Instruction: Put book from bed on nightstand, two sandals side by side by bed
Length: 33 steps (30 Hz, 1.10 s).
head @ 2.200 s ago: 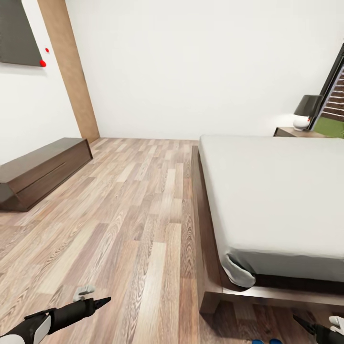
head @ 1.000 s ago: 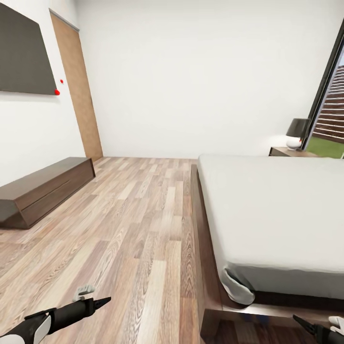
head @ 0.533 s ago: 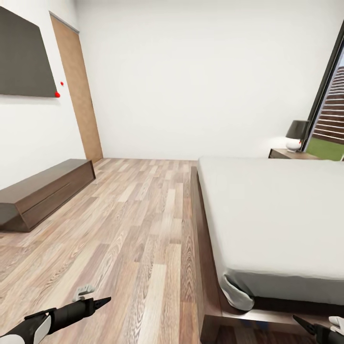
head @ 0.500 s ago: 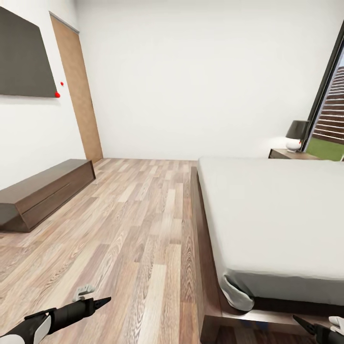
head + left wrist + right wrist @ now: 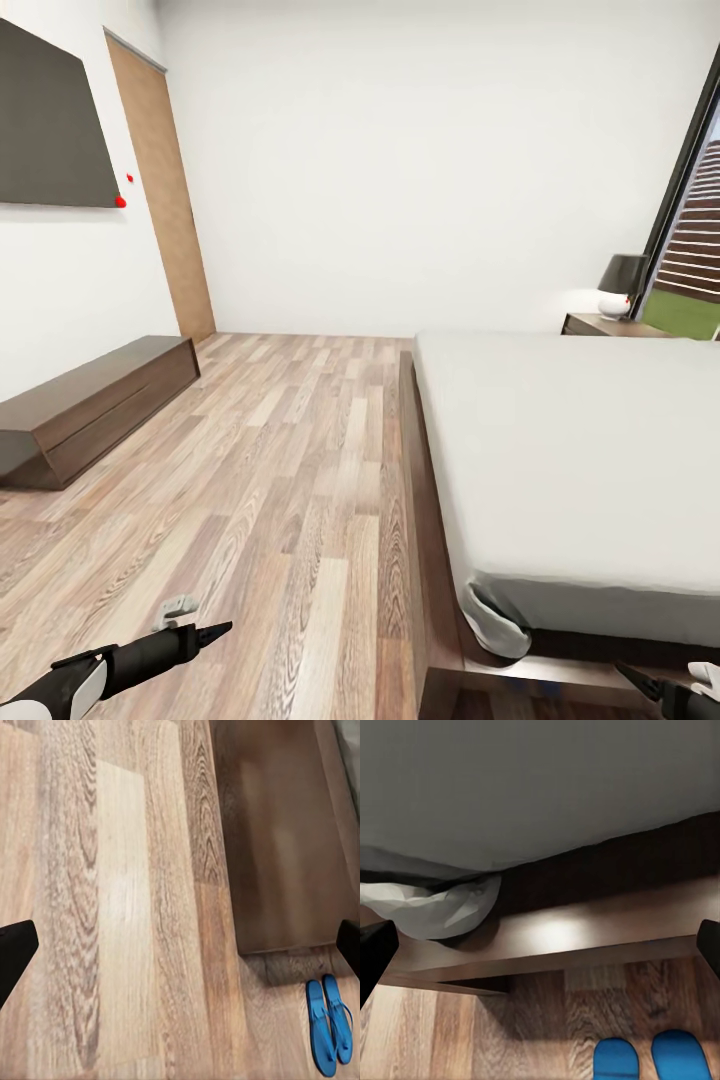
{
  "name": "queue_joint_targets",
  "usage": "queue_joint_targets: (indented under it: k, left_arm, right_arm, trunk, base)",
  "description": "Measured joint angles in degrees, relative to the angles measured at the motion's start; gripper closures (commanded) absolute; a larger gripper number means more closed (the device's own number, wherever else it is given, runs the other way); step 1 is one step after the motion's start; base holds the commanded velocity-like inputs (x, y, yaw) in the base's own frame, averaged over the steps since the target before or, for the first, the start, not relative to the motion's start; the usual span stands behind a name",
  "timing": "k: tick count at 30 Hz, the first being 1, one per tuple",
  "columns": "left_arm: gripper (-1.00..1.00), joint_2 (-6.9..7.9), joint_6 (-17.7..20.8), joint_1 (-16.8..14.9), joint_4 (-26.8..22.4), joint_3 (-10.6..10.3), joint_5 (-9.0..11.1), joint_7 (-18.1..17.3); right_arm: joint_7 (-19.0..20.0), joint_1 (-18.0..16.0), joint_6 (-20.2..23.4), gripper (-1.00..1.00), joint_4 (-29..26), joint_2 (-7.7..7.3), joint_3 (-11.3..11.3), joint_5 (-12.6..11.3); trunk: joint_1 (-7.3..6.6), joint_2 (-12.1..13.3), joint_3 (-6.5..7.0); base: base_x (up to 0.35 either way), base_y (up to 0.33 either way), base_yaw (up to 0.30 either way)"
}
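Sandals [image 5: 330, 1024] lie side by side on the floor [image 5: 260, 470] by the bed [image 5: 570, 450] corner; no book in sight. Left claw [image 5: 205, 632] and right claw [image 5: 640, 682]: open and empty. Risk: rolling forward could scatter the pair.

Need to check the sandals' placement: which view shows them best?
The left wrist view: both sandals lie whole, side by side on the floor by the bed frame. The right wrist view catches only their rounded ends.
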Motion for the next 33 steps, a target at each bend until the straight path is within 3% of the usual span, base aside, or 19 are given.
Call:
queue_joint_targets:
  k: [12, 33]
  left_arm:
    - [-1.0, 0.0, -0.03, -0.01, 0.01, 0.0, 0.0, 0.01]
    - [-1.0, -0.01, -0.03, -0.02, 0.02, 0.0, 0.0, 0.02]
  right_arm:
    - [0.02, 0.01, 0.0, -1.0, -0.01, 0.0, 0.0, -0.01]
    - [0.03, 0.01, 0.0, -1.0, -0.01, -0.01, 0.0, 0.02]
  trunk:
    - [0.0, 0.0, 0.0]
    - [0.0, 0.0, 0.0]
  base:
    - [0.0, 0.0, -0.03]
    - [0.0, 0.0, -0.262]
